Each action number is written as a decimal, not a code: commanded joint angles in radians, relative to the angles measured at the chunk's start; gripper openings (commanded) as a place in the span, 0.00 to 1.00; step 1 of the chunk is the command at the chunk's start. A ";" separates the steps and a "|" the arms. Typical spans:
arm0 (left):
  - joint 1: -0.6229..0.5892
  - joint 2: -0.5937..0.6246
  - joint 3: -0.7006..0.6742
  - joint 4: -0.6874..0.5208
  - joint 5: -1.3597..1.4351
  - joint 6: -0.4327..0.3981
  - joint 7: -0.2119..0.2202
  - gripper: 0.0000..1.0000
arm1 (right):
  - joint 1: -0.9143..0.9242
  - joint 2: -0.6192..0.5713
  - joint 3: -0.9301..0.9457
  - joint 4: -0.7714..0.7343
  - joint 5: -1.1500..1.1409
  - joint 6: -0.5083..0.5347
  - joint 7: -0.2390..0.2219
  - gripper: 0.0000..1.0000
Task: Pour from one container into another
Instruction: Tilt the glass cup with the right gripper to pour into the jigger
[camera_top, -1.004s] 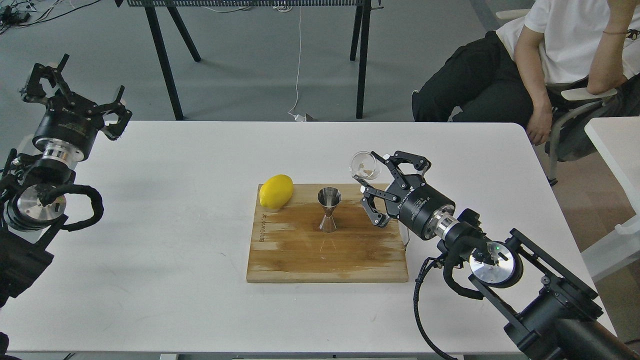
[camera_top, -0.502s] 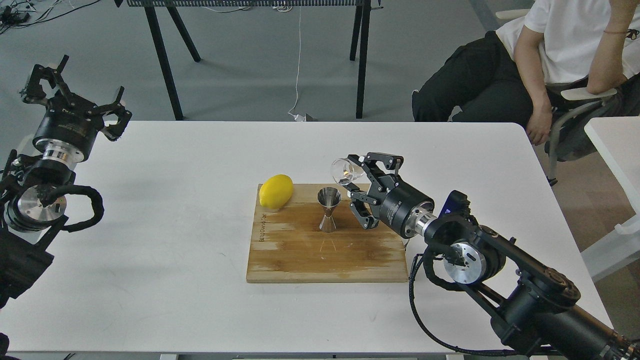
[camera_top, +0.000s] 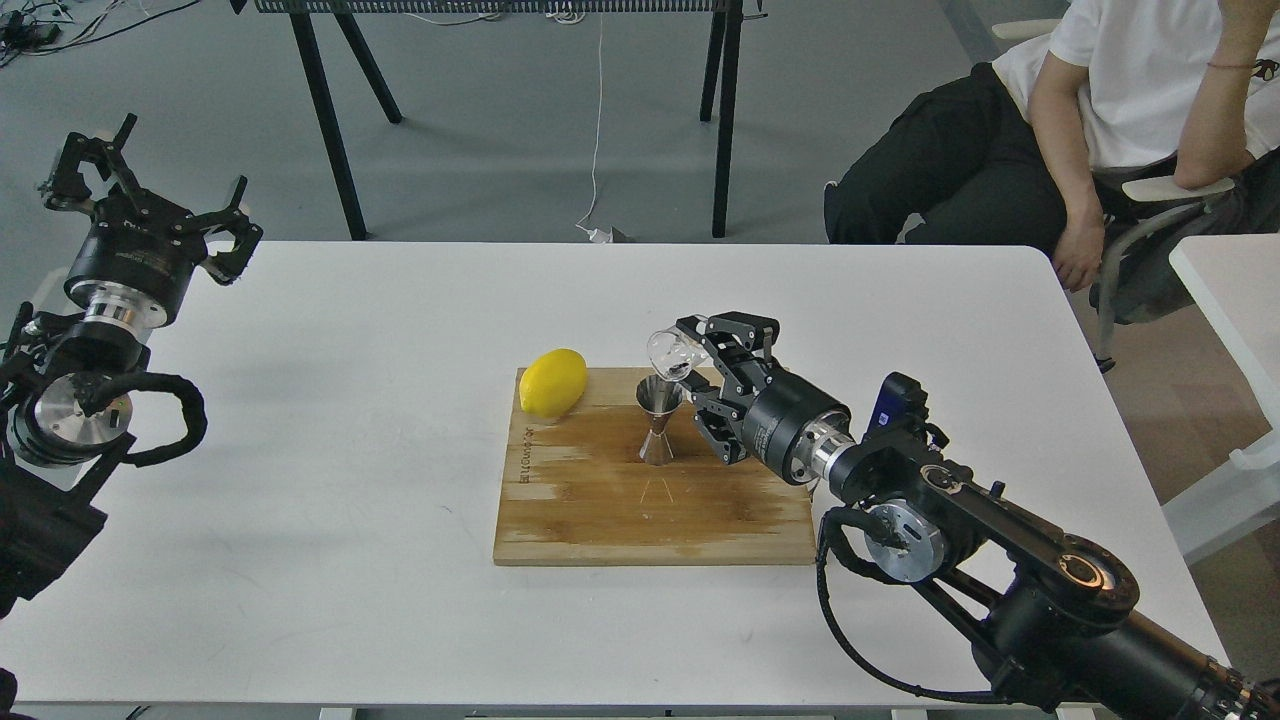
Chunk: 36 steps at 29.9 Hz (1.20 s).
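The steel hourglass jigger (camera_top: 657, 420) stands upright on the wooden cutting board (camera_top: 600, 500), near its back middle. My right gripper (camera_top: 692, 368) is shut on the clear glass cup (camera_top: 672, 353), holding it tipped to the left just above the jigger's right rim. The cup's mouth points left and down over the jigger's open top. Far to the left, my left gripper (camera_top: 150, 185) stands open and raised off the table's left edge, holding nothing.
A yellow lemon (camera_top: 552, 383) lies on the board's back left corner. A seated person (camera_top: 1100, 130) is beyond the white table's (camera_top: 300, 450) far right corner. Black table legs (camera_top: 330, 120) stand behind, and another white table (camera_top: 1230, 290) is at right.
My right arm has moved left with the glass cup, from right of the jigger to directly over its rim, tipping the cup further over. The left arm has stayed put.
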<state>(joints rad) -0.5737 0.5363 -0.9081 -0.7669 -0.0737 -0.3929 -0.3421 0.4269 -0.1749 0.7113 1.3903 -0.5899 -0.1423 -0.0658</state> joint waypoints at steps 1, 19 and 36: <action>0.000 0.001 0.000 0.000 0.000 0.000 0.000 1.00 | 0.006 -0.003 -0.012 0.001 -0.039 -0.013 0.001 0.26; 0.009 0.010 0.000 0.000 -0.001 -0.003 -0.006 1.00 | 0.044 -0.008 -0.067 -0.001 -0.169 -0.051 0.001 0.26; 0.009 0.010 0.000 0.000 -0.001 -0.001 -0.012 1.00 | 0.046 -0.015 -0.118 -0.007 -0.333 -0.083 0.026 0.26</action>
<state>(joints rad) -0.5635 0.5461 -0.9082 -0.7670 -0.0753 -0.3957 -0.3544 0.4723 -0.1892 0.6138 1.3845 -0.8980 -0.2080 -0.0452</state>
